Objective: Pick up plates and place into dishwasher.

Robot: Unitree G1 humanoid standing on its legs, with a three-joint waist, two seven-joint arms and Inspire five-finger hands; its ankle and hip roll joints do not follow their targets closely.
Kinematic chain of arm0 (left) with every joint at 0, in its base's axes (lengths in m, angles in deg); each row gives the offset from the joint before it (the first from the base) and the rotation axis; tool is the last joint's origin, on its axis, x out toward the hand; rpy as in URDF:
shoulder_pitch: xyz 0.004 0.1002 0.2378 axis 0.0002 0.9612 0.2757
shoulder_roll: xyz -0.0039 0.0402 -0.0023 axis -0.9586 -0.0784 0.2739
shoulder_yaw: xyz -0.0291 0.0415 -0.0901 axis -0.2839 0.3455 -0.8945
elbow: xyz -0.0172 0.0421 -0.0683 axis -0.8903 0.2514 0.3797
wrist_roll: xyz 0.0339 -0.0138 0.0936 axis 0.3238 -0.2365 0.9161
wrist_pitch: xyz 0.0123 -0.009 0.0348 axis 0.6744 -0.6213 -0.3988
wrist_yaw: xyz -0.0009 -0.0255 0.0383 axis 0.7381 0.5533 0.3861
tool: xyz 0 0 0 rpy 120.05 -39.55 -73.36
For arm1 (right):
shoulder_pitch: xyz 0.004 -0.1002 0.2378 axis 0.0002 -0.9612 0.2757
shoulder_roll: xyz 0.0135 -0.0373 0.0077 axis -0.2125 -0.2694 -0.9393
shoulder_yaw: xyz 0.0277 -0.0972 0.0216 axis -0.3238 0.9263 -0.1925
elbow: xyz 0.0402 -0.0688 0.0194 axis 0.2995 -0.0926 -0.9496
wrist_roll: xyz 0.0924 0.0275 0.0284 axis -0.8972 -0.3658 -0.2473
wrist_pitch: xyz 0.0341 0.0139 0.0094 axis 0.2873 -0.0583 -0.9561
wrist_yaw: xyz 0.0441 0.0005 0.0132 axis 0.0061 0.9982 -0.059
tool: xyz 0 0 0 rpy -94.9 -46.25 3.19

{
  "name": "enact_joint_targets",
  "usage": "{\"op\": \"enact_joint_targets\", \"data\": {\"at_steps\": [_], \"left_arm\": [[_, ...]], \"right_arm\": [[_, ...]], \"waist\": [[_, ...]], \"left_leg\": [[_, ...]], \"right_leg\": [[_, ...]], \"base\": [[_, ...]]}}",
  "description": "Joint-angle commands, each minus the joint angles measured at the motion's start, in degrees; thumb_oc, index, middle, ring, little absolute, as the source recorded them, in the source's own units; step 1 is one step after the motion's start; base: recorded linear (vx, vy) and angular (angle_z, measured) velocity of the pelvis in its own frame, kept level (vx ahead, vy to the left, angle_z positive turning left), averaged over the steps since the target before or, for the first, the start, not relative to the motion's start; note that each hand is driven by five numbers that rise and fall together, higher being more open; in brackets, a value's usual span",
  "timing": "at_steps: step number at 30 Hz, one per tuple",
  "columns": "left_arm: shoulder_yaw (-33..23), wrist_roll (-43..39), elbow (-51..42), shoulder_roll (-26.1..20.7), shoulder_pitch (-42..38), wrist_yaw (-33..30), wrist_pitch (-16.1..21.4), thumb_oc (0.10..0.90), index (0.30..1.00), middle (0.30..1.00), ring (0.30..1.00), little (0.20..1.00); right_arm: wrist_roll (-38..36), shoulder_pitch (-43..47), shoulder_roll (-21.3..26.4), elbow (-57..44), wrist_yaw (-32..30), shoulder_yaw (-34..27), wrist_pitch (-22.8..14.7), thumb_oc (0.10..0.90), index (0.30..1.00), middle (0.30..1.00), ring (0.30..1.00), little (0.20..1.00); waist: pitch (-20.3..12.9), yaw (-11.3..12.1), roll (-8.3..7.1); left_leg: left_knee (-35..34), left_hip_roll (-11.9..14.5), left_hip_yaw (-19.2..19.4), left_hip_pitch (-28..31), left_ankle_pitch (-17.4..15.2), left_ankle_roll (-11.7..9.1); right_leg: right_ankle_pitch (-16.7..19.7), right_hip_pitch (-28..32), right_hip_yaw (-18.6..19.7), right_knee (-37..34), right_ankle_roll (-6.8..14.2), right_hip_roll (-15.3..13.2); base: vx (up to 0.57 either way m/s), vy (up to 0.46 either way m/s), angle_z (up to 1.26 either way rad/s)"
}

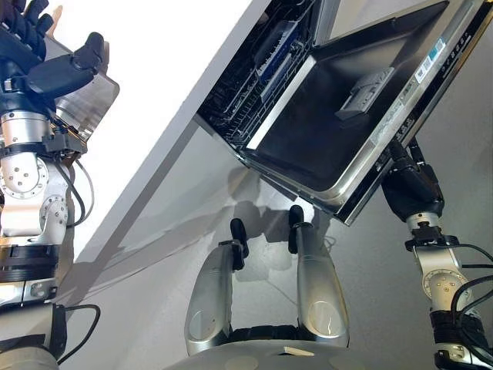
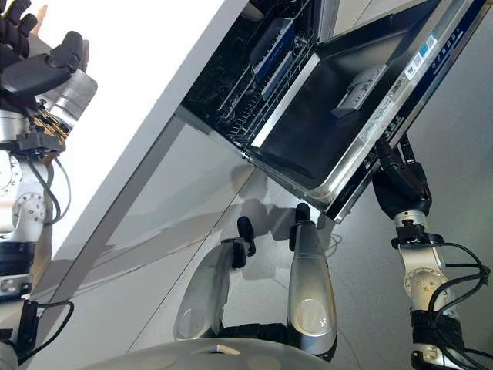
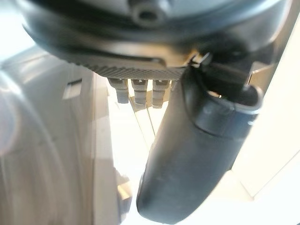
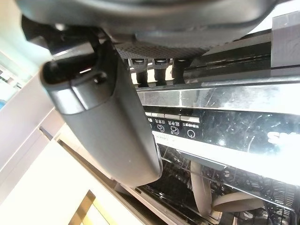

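Overhead, the head camera looks down on an open dishwasher set under a white counter. Its door is folded down towards the robot, dark inner face up, with a grey detergent compartment near the middle.

Writing: a narrow label strip runs along the door's near edge, its print too small to make out. The right wrist view shows the door's glossy black control panel with a row of small white round symbols and tiny captions above them.

Contents: the dark wire rack sits inside the machine, holding a bluish object at the far side. The right wrist view shows a pale plate standing on edge among the wires, with a pale rounded dish just beside it.

Hands: the right hand is at the door's near right edge, tucked beneath it and up against it; whether it grips the edge cannot be told. The left hand is raised at the far left above the counter, well apart from the dishwasher, relaxed with its thumb stretched out, holding nothing.
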Motion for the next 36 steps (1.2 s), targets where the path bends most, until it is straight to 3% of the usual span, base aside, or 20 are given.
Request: {"op": "enact_joint_targets", "data": {"at_steps": [1, 13, 23, 30, 36], "left_arm": [[-3.3, 0.1, -1.1, -1.7, -5.9, -0.4, 5.4, 0.8, 0.9, 0.9, 0.9, 0.9], [-4.0, -1.5, -1.1, -1.7, -4.2, 0.4, 4.9, 0.8, 0.9, 0.9, 0.9, 0.9], [-3.0, -2.1, -0.6, -1.1, -2.5, 1.4, 5.4, 0.8, 0.9, 0.9, 0.9, 0.9], [-1.0, -1.6, 1.7, 0.3, -3.3, 2.5, 5.5, 0.8, 0.9, 0.9, 0.9, 0.9], [-1.8, 0.2, 0.5, 1.8, 0.5, 4.8, 6.8, 0.8, 0.9, 0.9, 0.9, 0.9]], "right_arm": [[6.5, 25.4, -2.9, -21.1, 16.6, 16.7, 5.8, 0.8, 0.9, 0.9, 0.9, 0.9], [6.2, 21.7, -4.8, -19.8, 13.5, 15.5, 4.3, 0.8, 0.9, 0.9, 0.9, 0.9], [6.2, 22.2, -4.9, -22.2, 20.1, 17.3, 5.8, 0.8, 0.9, 0.9, 0.9, 0.9], [8.1, 25.3, -5.5, -24.0, 12.1, 19.9, 3.5, 0.8, 0.9, 0.9, 0.9, 0.9], [8.7, 19.5, -5.7, -22.7, 7.5, 15.0, -0.5, 0.8, 0.9, 0.9, 0.9, 0.9]], "waist": [[-1.7, 3.3, -1.26], [-2.5, 3.6, -3.1], [-6.9, 5.5, -5.56], [-10.5, 6.8, -6.51], [-14.6, 6.9, -7.1]], "left_leg": [[0.3, -6.6, 4.4, 4.5, -3.7, 7.0], [-4.4, -6.4, 3.7, 10.5, -2.0, 6.7], [-14.0, -6.8, 1.8, 17.0, 1.0, 6.1], [-20.6, -6.7, 1.2, 21.2, 2.7, 5.7], [-24.8, -6.3, 0.5, 24.0, 3.4, 5.5]], "right_leg": [[2.7, 4.9, 4.6, -4.7, 2.0, 2.0], [4.5, 11.5, 3.7, -10.0, 2.5, 2.5], [7.2, 18.9, 1.4, -19.8, 4.0, 2.9], [8.0, 23.6, -0.1, -24.9, 4.3, 3.9], [8.1, 26.7, -0.6, -28.2, 4.2, 4.6]], "base": [[0.01, 0.006, -0.04], [0.02, -0.004, 0.03], [0.05, -0.017, 0.25], [0.04, 0.006, 0.13], [-0.01, 0.021, 0.03]]}}
